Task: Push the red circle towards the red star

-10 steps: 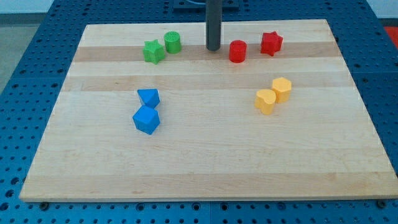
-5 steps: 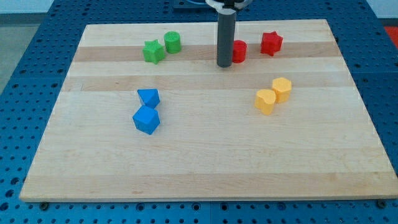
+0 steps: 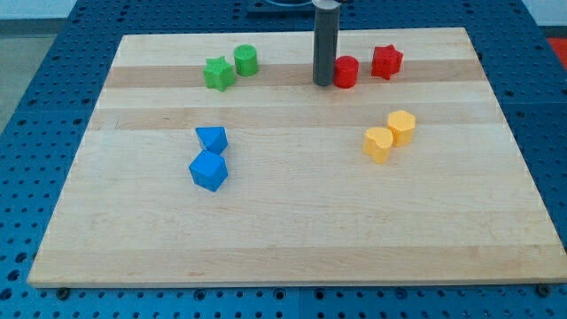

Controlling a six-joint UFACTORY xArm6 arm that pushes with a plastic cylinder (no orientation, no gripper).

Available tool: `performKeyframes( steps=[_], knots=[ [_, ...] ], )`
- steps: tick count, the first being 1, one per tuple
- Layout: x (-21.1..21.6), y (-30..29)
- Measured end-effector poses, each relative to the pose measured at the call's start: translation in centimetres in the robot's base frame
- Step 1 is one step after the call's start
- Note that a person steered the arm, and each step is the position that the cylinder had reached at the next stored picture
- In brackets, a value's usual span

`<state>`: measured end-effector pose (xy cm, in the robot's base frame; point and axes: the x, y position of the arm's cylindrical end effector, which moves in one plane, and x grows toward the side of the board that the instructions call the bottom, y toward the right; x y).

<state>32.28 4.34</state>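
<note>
The red circle (image 3: 346,72) stands near the board's top edge, right of centre. The red star (image 3: 386,61) sits just to its right and a little higher, with a small gap between them. My tip (image 3: 324,83) is the lower end of the dark rod, pressed against the red circle's left side, and the rod hides part of that side.
A green star (image 3: 217,73) and a green cylinder (image 3: 246,60) sit at the top left. Two blue blocks (image 3: 209,170) (image 3: 213,138) lie left of centre. Two yellow blocks (image 3: 379,143) (image 3: 401,127) lie at the right. The wooden board (image 3: 283,230) ends close behind the red star.
My tip came from the left to the red circle's left side. The red circle has shifted slightly right, closing part of the gap to the red star.
</note>
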Motion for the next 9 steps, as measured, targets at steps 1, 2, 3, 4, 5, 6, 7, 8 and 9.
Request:
performKeyframes(
  steps=[1, 2, 3, 4, 5, 6, 7, 8, 9],
  knots=[
    [0.3, 0.0],
    [0.3, 0.0],
    [-0.7, 0.0],
    [-0.9, 1.8],
    [-0.3, 4.0],
    [0.5, 4.6],
    [0.5, 4.7],
    [0.5, 4.5],
    [0.0, 1.3]
  ],
)
